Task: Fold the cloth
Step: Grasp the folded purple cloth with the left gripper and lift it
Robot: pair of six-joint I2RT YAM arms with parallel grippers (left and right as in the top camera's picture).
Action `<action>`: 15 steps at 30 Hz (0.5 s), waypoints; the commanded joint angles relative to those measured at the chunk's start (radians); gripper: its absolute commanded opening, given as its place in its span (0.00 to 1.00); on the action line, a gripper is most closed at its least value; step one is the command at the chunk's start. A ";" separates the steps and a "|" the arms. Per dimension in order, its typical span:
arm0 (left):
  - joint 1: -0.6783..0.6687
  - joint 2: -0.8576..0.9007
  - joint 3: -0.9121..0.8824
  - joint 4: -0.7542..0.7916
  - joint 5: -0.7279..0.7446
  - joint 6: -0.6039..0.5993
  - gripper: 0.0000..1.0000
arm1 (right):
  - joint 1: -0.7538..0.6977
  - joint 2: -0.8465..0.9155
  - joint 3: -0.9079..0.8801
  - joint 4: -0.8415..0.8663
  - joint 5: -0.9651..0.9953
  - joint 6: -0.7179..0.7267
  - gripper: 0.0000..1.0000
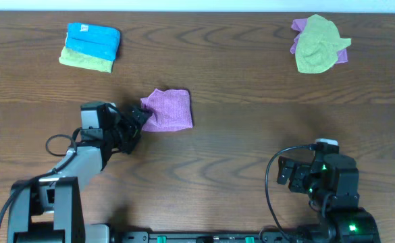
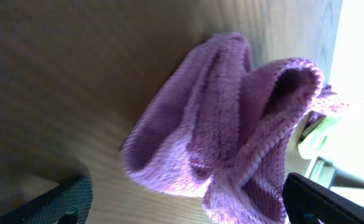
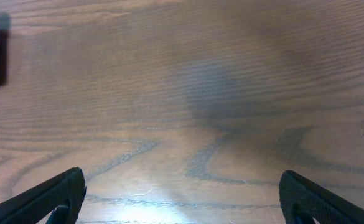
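Overhead first: the purple cloth [image 1: 169, 109] lies left of centre on the tabletop [image 1: 238, 155], already doubled into a rough square. Your left gripper [image 1: 140, 117] sits right at its near-left corner. The right gripper [image 1: 285, 174] is parked well apart, low on the right. A folded stack [image 1: 89, 47] sits far left and a loose pile [image 1: 319, 44] far right, so keep clear of both.

Left wrist now: the fingers [image 2: 63, 199] are spread wide with nothing pinched, and the cloth bulges up between them, its edge curled open. It looks like two layers at that lip, though this close and bunched I can't be sure. Go low, take every layer at the corner, then close. Grab only the top one and the fold will peel apart.

Right wrist: its fingers [image 3: 51, 193] are also wide apart and empty over bare wood, with just a sliver of cloth at the left edge. Bring that arm across to pin the far side before you carry the corner over.
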 commanded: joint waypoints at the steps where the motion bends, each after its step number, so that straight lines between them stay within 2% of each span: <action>1: -0.029 0.046 -0.003 0.030 -0.008 -0.052 1.00 | -0.006 -0.005 -0.003 -0.001 0.010 0.013 0.99; 6: -0.068 0.116 -0.003 0.120 -0.035 -0.108 1.00 | -0.006 -0.005 -0.003 -0.001 0.010 0.013 0.99; 11: -0.083 0.171 -0.003 0.167 -0.078 -0.139 0.74 | -0.006 -0.005 -0.003 -0.001 0.010 0.013 0.99; 15: -0.087 0.206 -0.003 0.228 -0.087 -0.142 0.58 | -0.006 -0.005 -0.003 -0.001 0.010 0.013 0.99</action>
